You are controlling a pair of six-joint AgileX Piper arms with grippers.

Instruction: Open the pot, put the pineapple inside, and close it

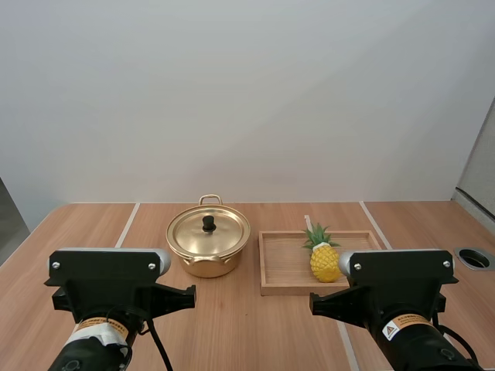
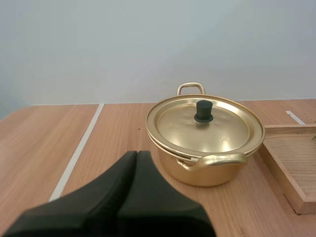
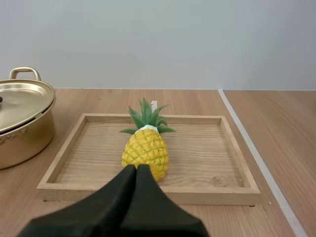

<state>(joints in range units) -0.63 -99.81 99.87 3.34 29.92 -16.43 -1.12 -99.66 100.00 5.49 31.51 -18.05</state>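
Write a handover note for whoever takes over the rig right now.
Left gripper: jaws shut, empty, short of the pot.
Right gripper: jaws shut, empty, just short of the pineapple.
The lid is on the pot. The pineapple is in the wooden tray, right of the pot.
Done: nothing yet.
Left: lift the lid, put the pineapple inside, close the pot.

Pineapple (image 3: 146,148) base behind right tool (image 3: 137,169)
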